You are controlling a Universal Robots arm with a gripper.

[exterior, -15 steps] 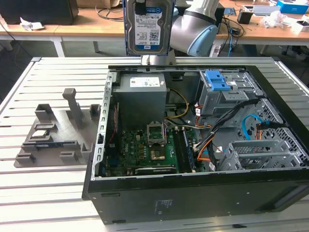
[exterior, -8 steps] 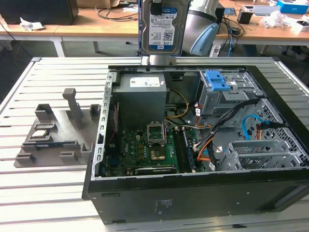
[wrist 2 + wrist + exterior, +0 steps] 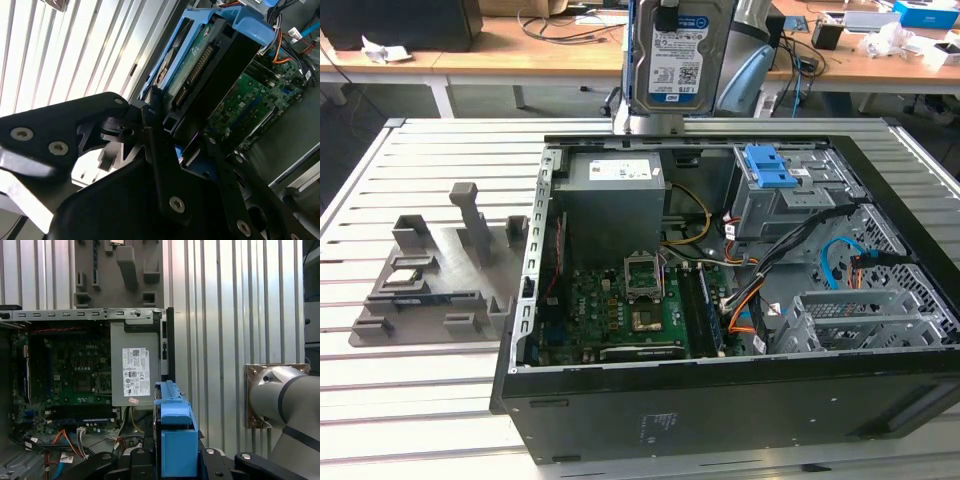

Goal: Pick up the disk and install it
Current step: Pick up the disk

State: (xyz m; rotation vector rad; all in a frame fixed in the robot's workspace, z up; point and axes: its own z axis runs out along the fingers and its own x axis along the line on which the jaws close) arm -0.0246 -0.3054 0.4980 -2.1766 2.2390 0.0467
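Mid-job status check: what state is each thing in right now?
disk: lifted, held upright over the case's edge, label toward the exterior camera, not installed.
gripper: shut on the disk.
computer case: lying on its side, panel off, interior exposed.
drive bay: inside the case, blue latch on top, disk not in it.
grey fixture: resting on the table, beside the case.

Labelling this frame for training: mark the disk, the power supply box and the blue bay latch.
the disk (image 3: 675, 55), exterior view, on its white-and-blue label.
the power supply box (image 3: 610, 220), exterior view, on its grey side wall.
the blue bay latch (image 3: 770, 168), exterior view, on its middle.
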